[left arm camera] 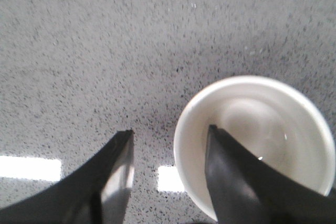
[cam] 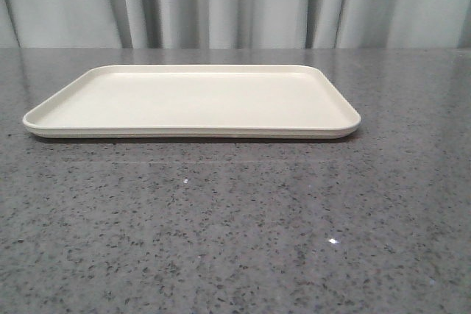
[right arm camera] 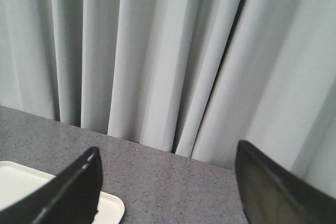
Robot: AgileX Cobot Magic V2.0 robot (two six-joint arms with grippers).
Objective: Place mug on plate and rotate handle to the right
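Mug [left arm camera: 262, 140]: seen only in left wrist view, from above, upright on the grey speckled counter [left arm camera: 105, 51]. White rim, open mouth. Not in front view, so it sits outside that cam's field.
Handle: not visible in any view; can't tell which way it points.
Left gripper [left arm camera: 170, 156]: fingers moderately apart, straddling the mug's near wall; one finger [left arm camera: 231, 182] reaches over the rim w/ its tip inside the mouth, the other finger [left arm camera: 118, 174] is outside on the counter side. Nothing clamped yet, gap shows between outer finger and wall.
Right gripper [right arm camera: 168, 182]: fingers spread wide, holding nothing, raised and aimed at the curtain [right arm camera: 157, 51]; a plate corner shows below it.
Plate [cam: 191, 101]: cream, rectangular, low rim, flat on counter mid-scene in front view.
Step in hand (judgement): rim pinch on the mug, lift not begun.
How to do it well: bring wall centred betw. the two fingers before closing, else mug will skid or tip. Close firmly, enamel looks slick. Lift straight up, keep mouth level. Find the handle before set-down, since a wall pinch allows little twist.
Containers: mug interior looks empty, only pale glare on the bottom; no liquid seen. Plate carries nothing.
Risk: one-wall grip may let the mug swing.
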